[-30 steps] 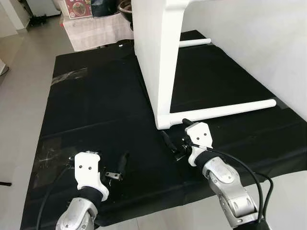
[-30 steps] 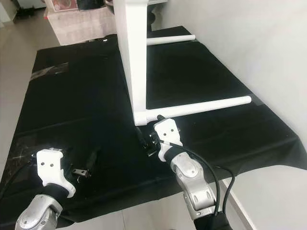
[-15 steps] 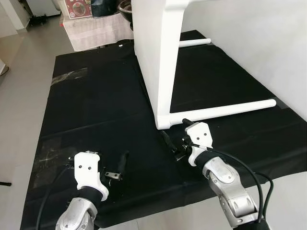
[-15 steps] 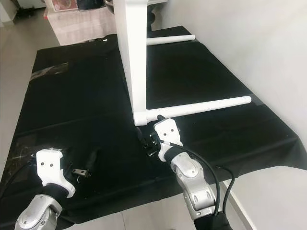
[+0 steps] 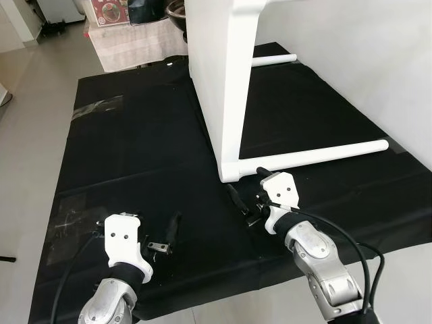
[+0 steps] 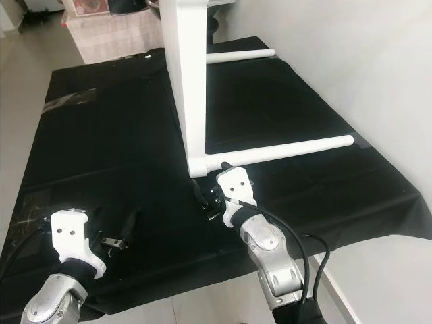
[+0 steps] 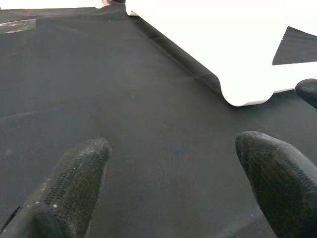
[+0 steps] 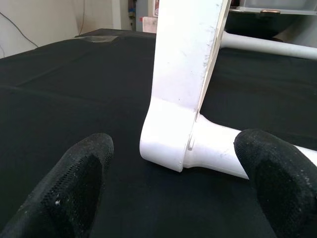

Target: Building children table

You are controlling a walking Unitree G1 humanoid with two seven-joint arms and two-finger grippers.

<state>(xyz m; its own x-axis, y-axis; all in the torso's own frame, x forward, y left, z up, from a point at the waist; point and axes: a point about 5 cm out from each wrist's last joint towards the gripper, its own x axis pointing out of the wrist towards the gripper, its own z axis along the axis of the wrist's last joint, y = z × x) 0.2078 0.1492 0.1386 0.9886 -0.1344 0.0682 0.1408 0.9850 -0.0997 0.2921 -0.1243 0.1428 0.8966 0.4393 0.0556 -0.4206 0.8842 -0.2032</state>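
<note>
While the white table (image 5: 226,74) stands tipped on its edge at the far middle of the black cloth (image 5: 128,148), two legs (image 5: 317,154) stick out to the right. Just near of its corner, the right gripper (image 5: 246,192) hovers with fingers spread, grasping nothing. At the near left, the left gripper (image 5: 167,233) rests low over the cloth, also spread and empty.

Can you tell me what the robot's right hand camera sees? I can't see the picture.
A white table part stands on its edge on a black cloth, with a round white leg sticking out sideways from its bottom corner. The right gripper is open just in front of that corner, one black fingertip on each side, not touching it.
</note>
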